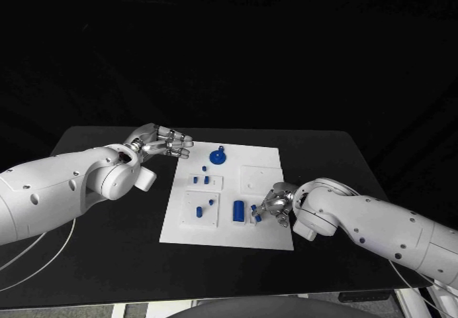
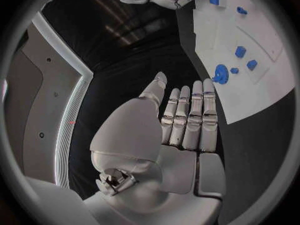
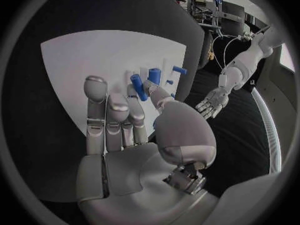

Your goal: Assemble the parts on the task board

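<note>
Task board (image 1: 263, 175) – white, no writing legible.

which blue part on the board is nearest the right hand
The small blue piece at the right hand's fingertips, beside the tall blue cylinder; the others lie farther left or up the board.

White task board (image 1: 257, 192) mid-table — small blue parts (image 1: 237, 210) on it.

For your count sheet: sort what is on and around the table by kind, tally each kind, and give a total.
Blue parts: 8, as far as the head view shows
White task board: 1
Silver hands: 2, the left hand and the right hand
Black table: 1
Total: 12
</note>
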